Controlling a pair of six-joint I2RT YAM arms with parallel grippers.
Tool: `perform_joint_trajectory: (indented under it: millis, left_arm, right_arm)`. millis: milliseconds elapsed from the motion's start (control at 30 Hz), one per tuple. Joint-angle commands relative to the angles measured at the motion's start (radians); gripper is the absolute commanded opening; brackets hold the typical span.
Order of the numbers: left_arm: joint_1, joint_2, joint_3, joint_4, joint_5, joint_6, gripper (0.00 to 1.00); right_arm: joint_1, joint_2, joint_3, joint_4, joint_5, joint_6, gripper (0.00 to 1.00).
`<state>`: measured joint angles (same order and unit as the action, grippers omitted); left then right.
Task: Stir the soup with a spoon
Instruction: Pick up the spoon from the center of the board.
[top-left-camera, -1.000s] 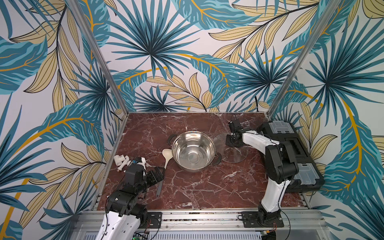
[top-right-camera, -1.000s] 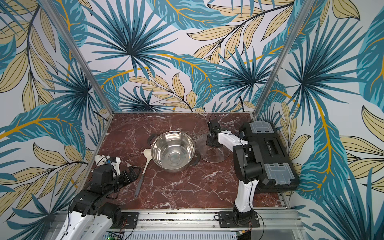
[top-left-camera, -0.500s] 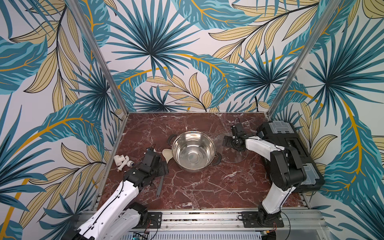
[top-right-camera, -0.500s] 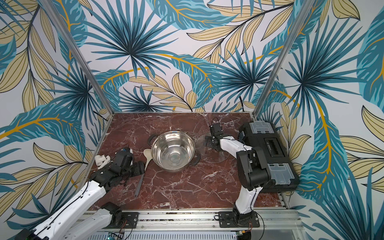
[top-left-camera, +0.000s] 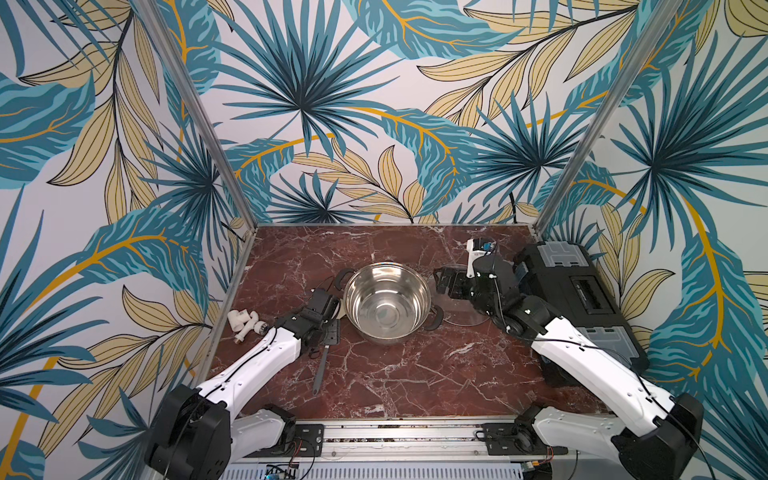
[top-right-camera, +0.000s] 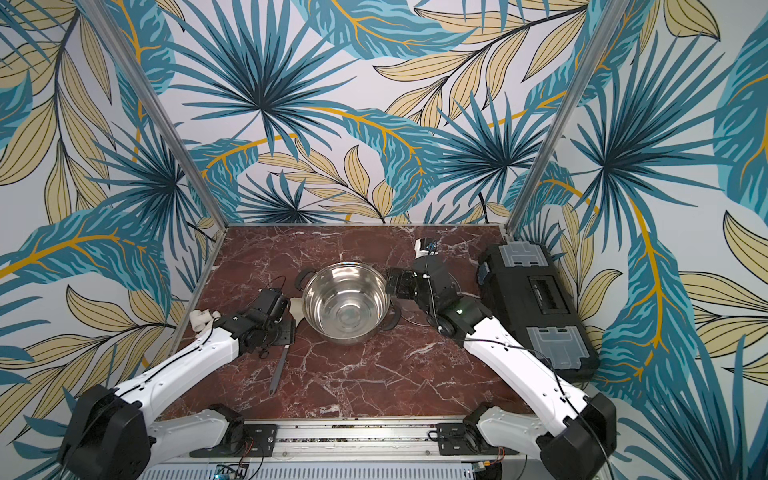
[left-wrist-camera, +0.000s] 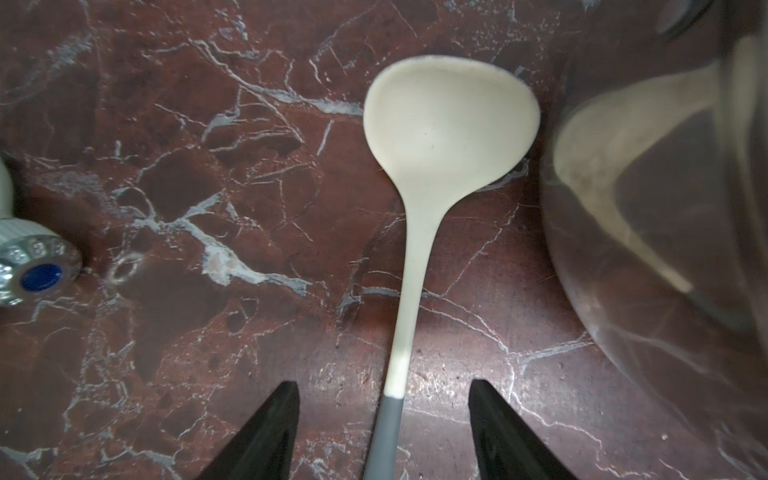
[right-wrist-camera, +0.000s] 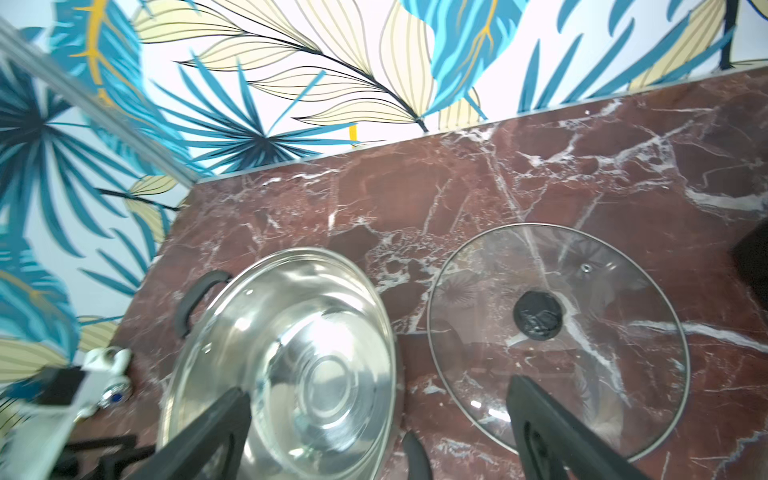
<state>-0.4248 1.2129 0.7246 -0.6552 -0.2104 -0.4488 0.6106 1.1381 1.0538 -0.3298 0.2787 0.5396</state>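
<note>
**On the bench: left jaws straddling the spoon handle, right jaws spread beside the pot**

On the red marble bench (top-left-camera: 386, 374) the left gripper (left-wrist-camera: 384, 432) sits low over the spoon (left-wrist-camera: 440, 124). Its jaws stand apart, one on each side of the grey handle where it meets the cream neck; a gap shows on both sides, so no contact is made. The spoon lies flat on the bench, bowl just beside the wall of the steel pot (top-left-camera: 387, 303), handle running toward the front edge (top-right-camera: 277, 368).

The right gripper (right-wrist-camera: 376, 419) hangs with its jaws fully spread, holding nothing, over the gap between the pot and the glass lid (right-wrist-camera: 557, 345). The lid lies flat on the bench, just beside the pot on its right. No soup shows in the pot, only bare shiny metal.

Change from one second earlier: the left arm has shifted a little and come down lower at the spoon, and its jaws have narrowed. The right jaws, then closed down at the lid, have opened wide and moved off it. Pot, lid and spoon are unmoved.

White pipe pieces (top-left-camera: 245, 326) lie at the left edge; a black toolbox (top-left-camera: 582, 299) stands at the right.
</note>
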Motion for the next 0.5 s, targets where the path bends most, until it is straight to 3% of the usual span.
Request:
perform_joint_trajectory:
  millis: [0,233,467]
  left_arm:
    - [-0.016,0.037,-0.003,0.047,-0.029,0.006,0.69]
    - [-0.021,0.150,0.023,0.068,0.000,-0.031,0.68]
    - [-0.022,0.224,-0.006,0.116,0.028,-0.074,0.66]
  right_arm:
    - [0.059,-0.061,-0.043,-0.029,0.059,0.019,0.99]
    - [0.157,-0.154,-0.053,-0.072,0.100,0.023,1.00]
    - [0.175,-0.229,-0.061,-0.098,0.115,0.024,0.99]
